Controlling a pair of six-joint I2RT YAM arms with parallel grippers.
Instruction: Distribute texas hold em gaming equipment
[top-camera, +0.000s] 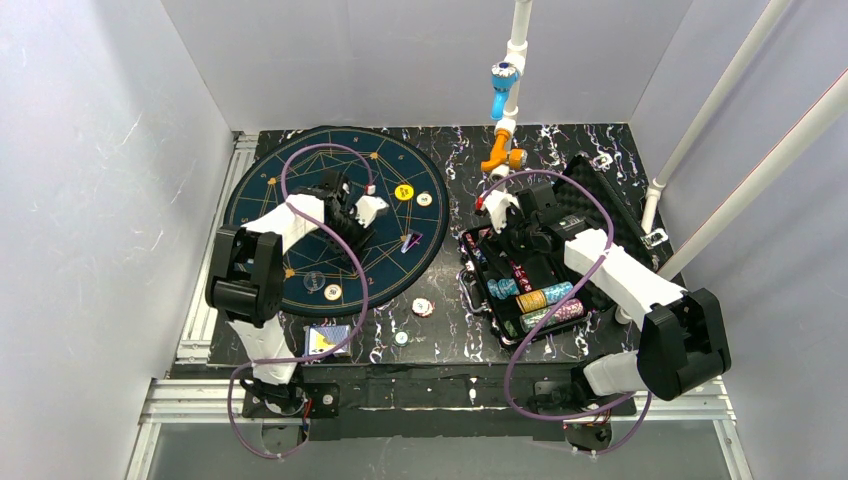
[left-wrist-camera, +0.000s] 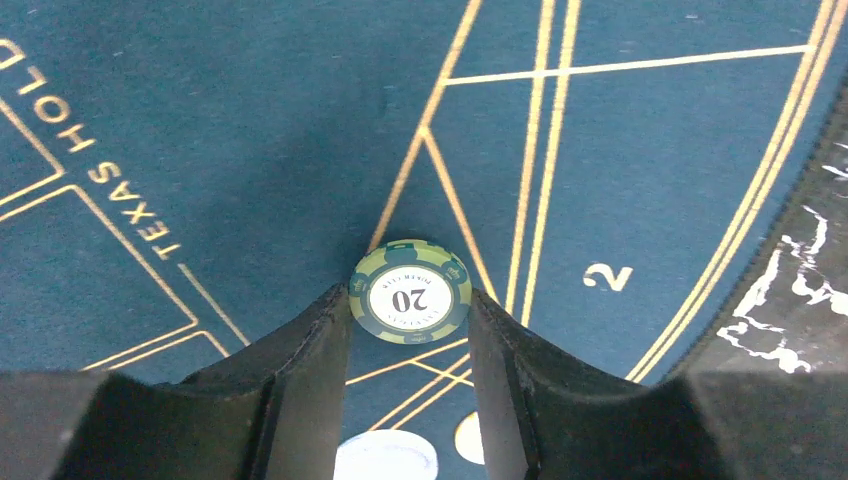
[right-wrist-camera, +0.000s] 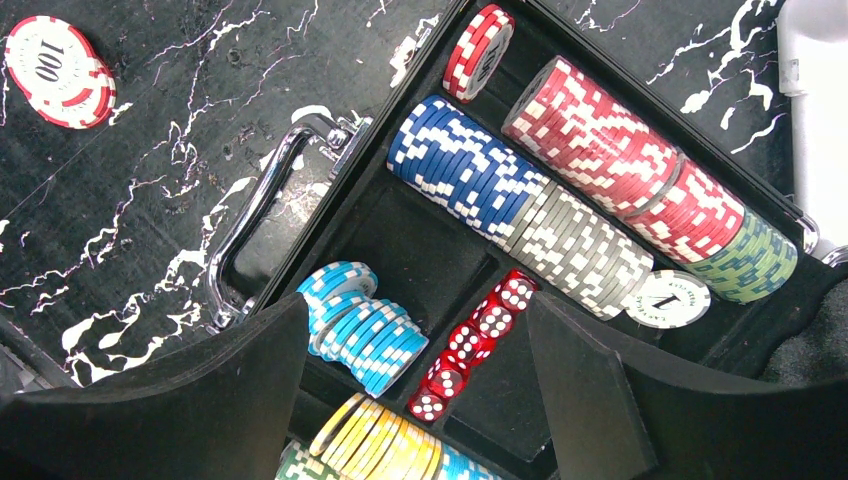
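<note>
In left gripper, green chip pinched by rim, over mat. Right gripper spread wide, empty, above case stacks. Chip judged light, stiff, smooth-edged; slip likely unless rim gripped squarely across diameter.

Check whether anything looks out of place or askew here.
Two chips lie on the bare table, off the mat: a red-and-white 100 chip and a pale chip. In the case, the light blue stack leans askew.
</note>
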